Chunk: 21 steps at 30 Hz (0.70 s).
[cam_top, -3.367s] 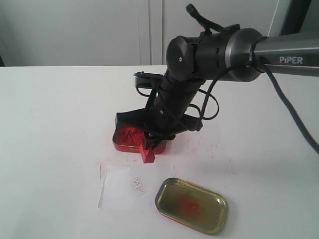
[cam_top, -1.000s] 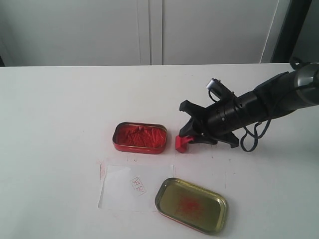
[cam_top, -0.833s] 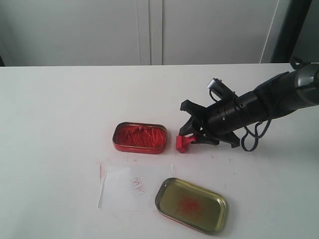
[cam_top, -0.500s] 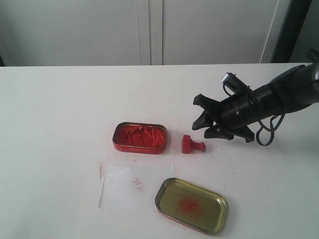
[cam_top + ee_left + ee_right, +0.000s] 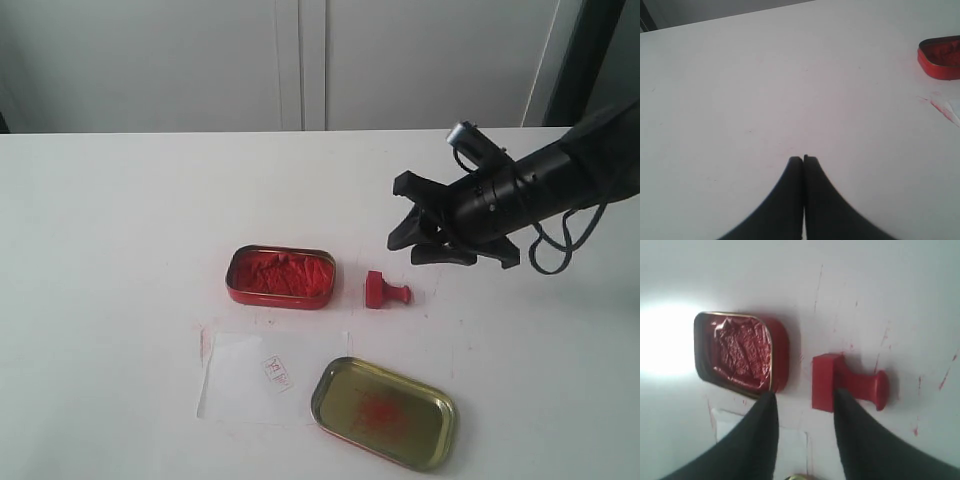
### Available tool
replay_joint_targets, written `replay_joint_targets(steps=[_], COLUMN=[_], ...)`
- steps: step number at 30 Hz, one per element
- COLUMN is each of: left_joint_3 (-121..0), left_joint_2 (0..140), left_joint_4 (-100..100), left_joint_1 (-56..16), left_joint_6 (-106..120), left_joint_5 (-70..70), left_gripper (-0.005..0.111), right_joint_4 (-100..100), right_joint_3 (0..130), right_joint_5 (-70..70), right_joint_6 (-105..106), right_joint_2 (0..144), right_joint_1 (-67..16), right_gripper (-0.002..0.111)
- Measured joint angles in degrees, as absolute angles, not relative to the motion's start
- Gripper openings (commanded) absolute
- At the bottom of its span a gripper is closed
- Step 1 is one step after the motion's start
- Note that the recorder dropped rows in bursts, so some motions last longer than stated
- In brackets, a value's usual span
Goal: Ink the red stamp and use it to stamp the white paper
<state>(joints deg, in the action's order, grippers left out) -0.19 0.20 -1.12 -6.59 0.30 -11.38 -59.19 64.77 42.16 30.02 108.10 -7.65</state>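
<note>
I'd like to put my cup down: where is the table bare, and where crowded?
Bare: the wide stretch of table left of the red ink tin, and the strip behind it to the far edge. Crowded: the near middle, where tin, red stamp, white paper and gold lid sit close, with the open right end effector near the stamp.

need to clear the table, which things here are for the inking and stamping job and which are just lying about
For the job: red stamp, lying on its side; red ink tin, open; white paper with a small red imprint.
Lying about: gold tin lid, smeared red inside.
</note>
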Motion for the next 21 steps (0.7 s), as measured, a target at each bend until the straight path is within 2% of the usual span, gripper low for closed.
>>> replay_joint_targets(steps=[8,21], left_joint_3=[-0.19,-0.19], left_joint_2=[0.2,0.2], left_joint_4=[-1.12,-1.12], left_joint_1=[-6.59,-6.59], left_joint_6=[0.3,0.3], left_joint_5=[-11.38,-11.38], left_gripper=[0.0,0.0], right_joint_4=[-52.69,-27.38], right_joint_3=[64.77,64.77], right_joint_5=[51.27,56.18], right_joint_6=[27.34,11.94], right_joint_2=[102.82,91.01], right_joint_1=[-7.65,-7.65], right_gripper=[0.001,0.0])
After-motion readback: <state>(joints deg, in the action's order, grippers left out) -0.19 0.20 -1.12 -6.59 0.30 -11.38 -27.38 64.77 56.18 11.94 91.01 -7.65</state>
